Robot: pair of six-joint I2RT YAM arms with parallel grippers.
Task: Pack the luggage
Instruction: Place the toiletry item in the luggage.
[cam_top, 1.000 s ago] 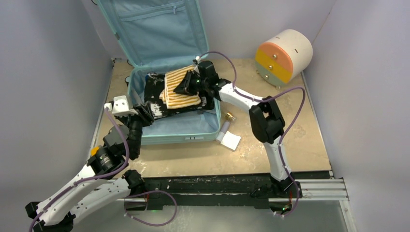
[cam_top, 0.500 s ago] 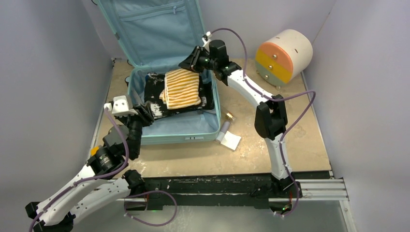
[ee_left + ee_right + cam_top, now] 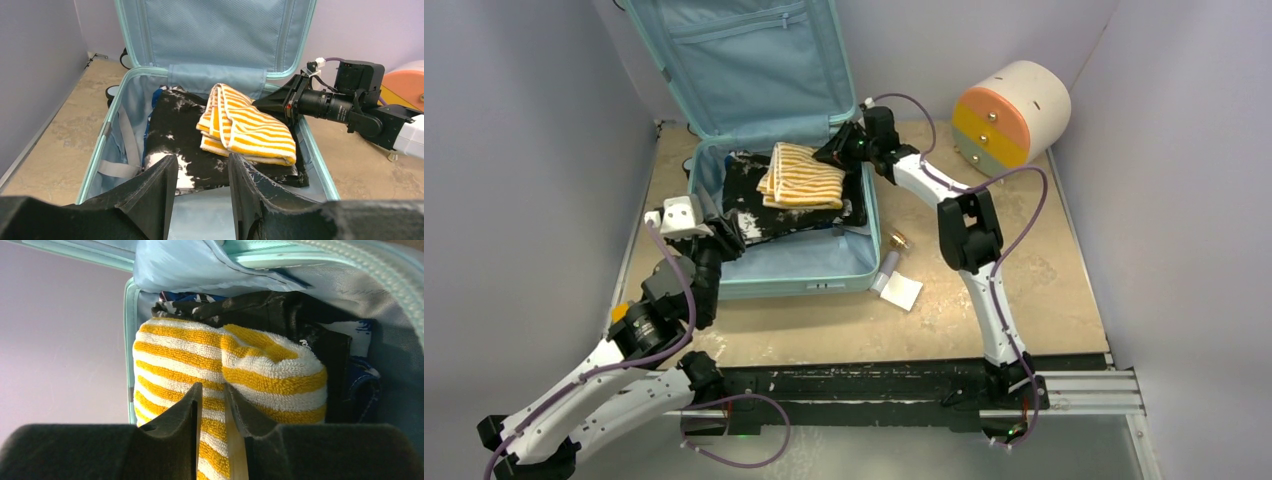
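Right end effector (image 3: pixel 830 157) back at towel (image 3: pixel 802 178)

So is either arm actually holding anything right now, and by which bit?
The right gripper looks pinched on the striped towel at its edge nearest the right wall of the luggage. The left gripper is open and empty.

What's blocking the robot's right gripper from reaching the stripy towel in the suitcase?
Nothing visible is. The right gripper sits right against the striped towel, which lies on dark clothes inside the open luggage, its lid standing up.
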